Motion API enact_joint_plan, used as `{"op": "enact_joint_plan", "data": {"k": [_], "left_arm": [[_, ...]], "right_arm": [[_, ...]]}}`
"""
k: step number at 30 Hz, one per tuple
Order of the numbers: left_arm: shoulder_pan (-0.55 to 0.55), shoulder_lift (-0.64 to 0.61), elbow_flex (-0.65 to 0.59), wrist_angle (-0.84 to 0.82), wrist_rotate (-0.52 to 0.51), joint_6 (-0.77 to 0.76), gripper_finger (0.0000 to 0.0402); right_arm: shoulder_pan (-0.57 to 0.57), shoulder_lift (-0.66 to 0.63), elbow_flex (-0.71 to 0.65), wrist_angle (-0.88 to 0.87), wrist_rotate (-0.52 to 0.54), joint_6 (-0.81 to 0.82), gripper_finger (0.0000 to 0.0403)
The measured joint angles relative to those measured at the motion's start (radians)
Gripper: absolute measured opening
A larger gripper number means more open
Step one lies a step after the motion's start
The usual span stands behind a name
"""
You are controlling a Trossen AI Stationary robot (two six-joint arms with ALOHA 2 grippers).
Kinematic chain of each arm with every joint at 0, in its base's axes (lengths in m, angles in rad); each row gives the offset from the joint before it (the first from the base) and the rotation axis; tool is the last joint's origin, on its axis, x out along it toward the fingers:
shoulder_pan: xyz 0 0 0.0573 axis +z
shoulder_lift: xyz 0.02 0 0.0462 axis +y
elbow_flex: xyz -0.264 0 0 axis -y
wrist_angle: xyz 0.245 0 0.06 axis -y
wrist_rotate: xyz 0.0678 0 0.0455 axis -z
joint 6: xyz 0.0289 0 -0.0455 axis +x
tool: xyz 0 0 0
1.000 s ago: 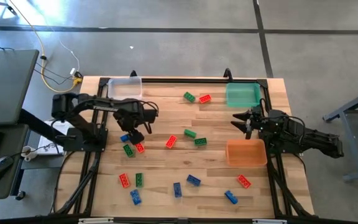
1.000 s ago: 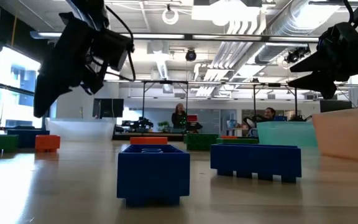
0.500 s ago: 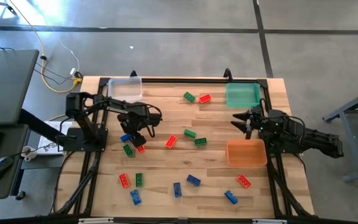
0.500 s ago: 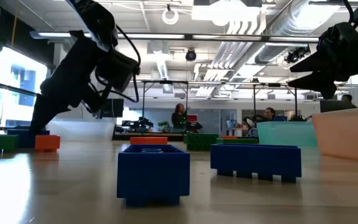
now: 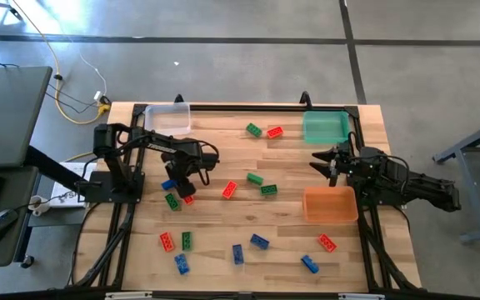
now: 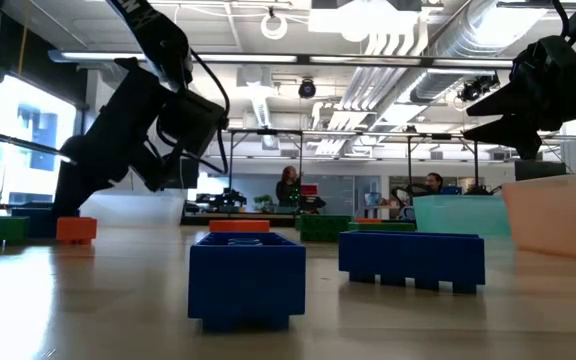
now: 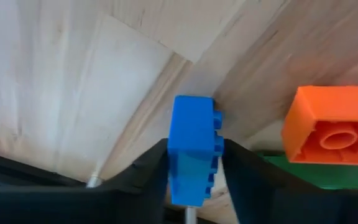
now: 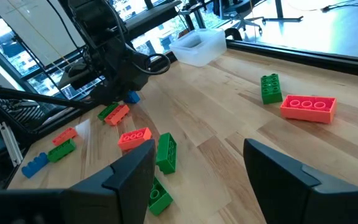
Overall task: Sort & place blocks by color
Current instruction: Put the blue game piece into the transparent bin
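The left gripper is down at the wooden table, its two dark fingers pressed against the sides of a blue block that stands on edge between them, studs facing sideways; it is gripping that block. Just beside the blue block lie a red block and, next to it, a green block; from above, this trio sits near the clear bin, between that bin and the table's front edge. The left arm reaches to it from the clear bin's side of the table. The other blocks are scattered over the wood: a green and red pair lies between the clear bin and the teal bin, a red block and two green ones lie in the middle of the table, well apart from the clear bin, and a loose row of red, green and blue blocks runs along the front edge, farthest from it. The right gripper hovers above the table with its fingers spread apart and nothing between them, between the teal bin and the orange bin, on the far side of the table from the clear bin.
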Motion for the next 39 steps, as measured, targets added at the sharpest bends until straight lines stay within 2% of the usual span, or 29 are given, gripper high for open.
{"op": "enact_joint_plan", "data": {"k": [3,4,10,18,24,29,33,39], "left_arm": [[0.000,-0.001,0.000,-0.005,-0.009,0.021,0.0066],[0.000,-0.001,0.000,-0.005,-0.009,0.028,0.0063],[0.000,-0.026,0.000,0.003,-0.012,0.080,0.0063],[0.046,-0.205,0.000,0.035,-0.009,0.053,0.0063],[0.156,-0.388,0.001,0.111,-0.011,-0.002,0.0067],[0.271,-0.521,0.001,0.244,-0.043,-0.018,0.0066],[0.366,-0.595,0.001,0.354,-0.046,-0.018,0.0068],[0.499,-0.636,0.002,0.484,-0.068,0.018,0.0068]], "right_arm": [[0.000,0.000,0.000,0.000,0.000,0.000,0.0231],[0.000,0.000,0.000,0.000,0.000,0.000,0.0231],[0.000,0.000,0.000,0.000,0.000,0.000,0.0231],[0.000,0.000,0.000,0.000,0.000,0.000,0.0231],[0.000,0.001,0.000,0.000,0.000,-0.006,0.0231],[0.000,0.000,0.000,0.000,0.000,-0.087,0.0231],[0.000,0.000,0.000,0.000,0.000,-0.080,0.0231],[0.000,0.000,0.000,0.000,0.000,-0.080,0.0231]]}}
